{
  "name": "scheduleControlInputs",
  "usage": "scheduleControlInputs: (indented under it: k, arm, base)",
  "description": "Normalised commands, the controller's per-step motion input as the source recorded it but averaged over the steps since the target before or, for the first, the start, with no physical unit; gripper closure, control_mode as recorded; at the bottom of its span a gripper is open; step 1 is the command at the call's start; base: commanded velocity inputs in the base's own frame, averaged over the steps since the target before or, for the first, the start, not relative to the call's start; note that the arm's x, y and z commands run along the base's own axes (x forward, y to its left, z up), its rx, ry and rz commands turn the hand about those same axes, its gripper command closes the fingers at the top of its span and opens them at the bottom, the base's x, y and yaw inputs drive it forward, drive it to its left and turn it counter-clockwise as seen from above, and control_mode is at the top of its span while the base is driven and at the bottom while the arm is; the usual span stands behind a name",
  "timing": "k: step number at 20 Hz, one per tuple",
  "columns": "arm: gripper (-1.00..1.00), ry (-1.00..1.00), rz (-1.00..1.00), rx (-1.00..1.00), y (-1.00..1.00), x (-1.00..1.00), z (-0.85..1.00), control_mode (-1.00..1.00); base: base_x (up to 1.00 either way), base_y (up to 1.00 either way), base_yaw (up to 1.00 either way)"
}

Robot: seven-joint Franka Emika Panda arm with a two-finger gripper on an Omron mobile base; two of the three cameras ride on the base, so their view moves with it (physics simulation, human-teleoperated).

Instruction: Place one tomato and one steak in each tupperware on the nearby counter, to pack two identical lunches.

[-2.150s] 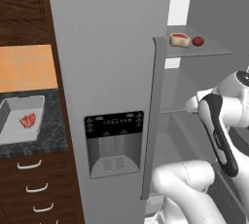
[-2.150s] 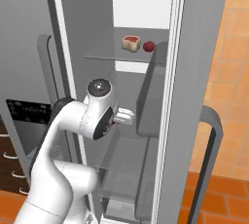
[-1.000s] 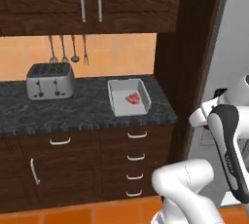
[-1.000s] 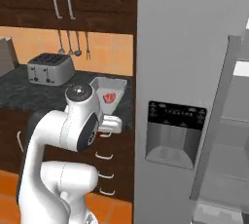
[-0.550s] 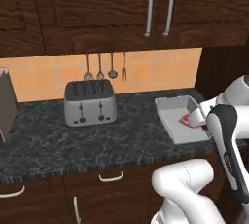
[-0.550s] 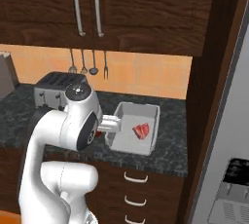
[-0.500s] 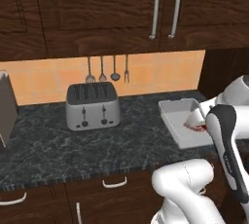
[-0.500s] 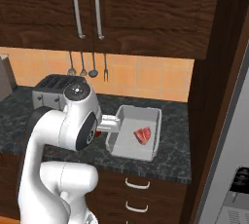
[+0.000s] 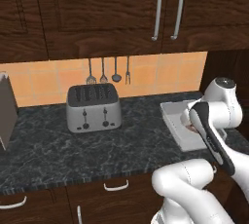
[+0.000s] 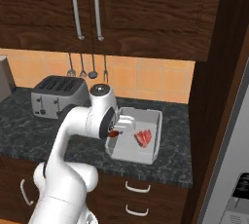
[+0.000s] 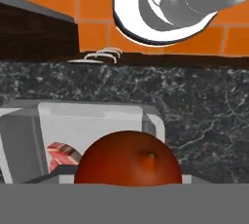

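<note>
Tupperware (image 9: 176, 121) sat on the counter (image 9: 53, 147) beside the arm from the left; from the right the gripper (image 10: 115, 131) clasped a tomato (image 10: 113, 133) above the tub's near edge; hand camera showed steak (image 11: 62, 156) inside, so the release probably belonged over the tub, beside the steak.

You see a speckled polished stone bench (image 9: 73, 150), a brushed metal toaster (image 9: 93, 107), a smooth matt plastic tupperware (image 10: 138, 140), and a glossy tomato (image 11: 127, 165).

Dark wood cabinets (image 9: 97, 13), orange tile backsplash (image 9: 151, 74).
</note>
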Motion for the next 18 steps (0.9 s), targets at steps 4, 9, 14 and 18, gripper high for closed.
scheduleControlInputs:
  k: [4,9,14,18]
  arm:
    - [1.00,0.06,0.00,0.00,-0.32,0.71,-0.69,-1.00]
    - [1.00,0.00,0.00,0.00,0.00,0.77,-0.67,-1.00]
    - [-1.00,0.02,0.00,0.00,-0.17,0.76,-0.45,-1.00]
    - [-1.00,0.03,0.00,0.00,-0.33,0.71,-0.33,-1.00]
  base:
    - [0.00,0.00,0.00]
    - [0.00,0.00,0.00]
    - [0.00,0.00,0.00]
    - [0.00,0.00,0.00]
